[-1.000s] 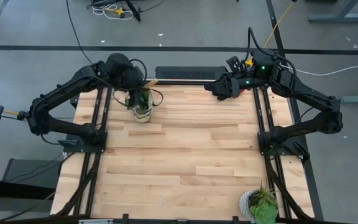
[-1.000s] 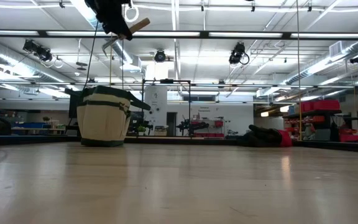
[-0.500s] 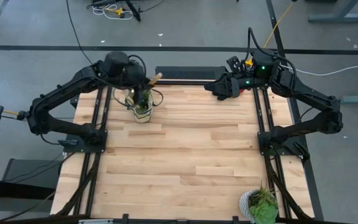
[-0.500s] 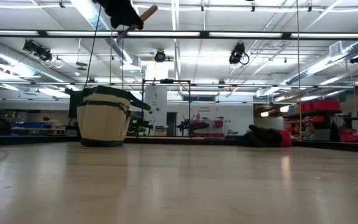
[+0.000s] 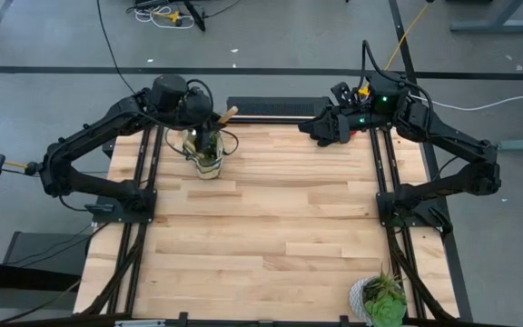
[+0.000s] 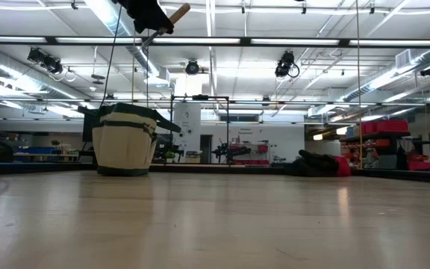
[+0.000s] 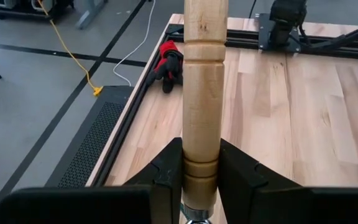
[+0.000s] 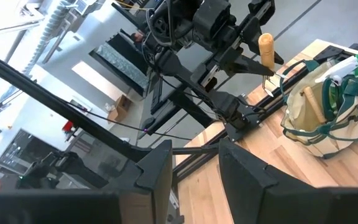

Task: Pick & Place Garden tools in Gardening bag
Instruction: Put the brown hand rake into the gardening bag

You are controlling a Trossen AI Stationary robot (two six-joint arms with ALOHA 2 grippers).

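Note:
The beige gardening bag (image 5: 205, 151) (image 6: 125, 140) stands on its base at the table's far left. A wooden handle (image 8: 312, 102) and a green, white-handled piece (image 8: 348, 67) stick out of it. Above the bag my left gripper (image 5: 202, 118) (image 6: 154, 21) is shut on a wooden-handled rake (image 5: 223, 115). The red-and-black gloves (image 7: 168, 61) (image 6: 321, 164) lie at the far edge right of the middle. My right gripper (image 5: 320, 128) (image 8: 194, 168) hangs open above them, nothing between its fingers. My left gripper pinches the rake's wooden handle (image 7: 201, 163) between its two fingers, near the end with the metal collar. The fingers point across the handle, slanting down. The rake is lifted clear above the bag, tilted, its free handle end (image 6: 179, 10) raised and pointing toward the table's far right.
A leafy plant in a grey pot (image 5: 379, 298) stands at the near right corner. The wide middle of the wooden tabletop (image 5: 280, 218) shows bare boards. Dark rails (image 5: 384, 173) run along both sides of the table.
My left gripper has tipped upward over the bag. The rake's free handle end has risen and swung toward the far edge. It stays held, clear of the bag.

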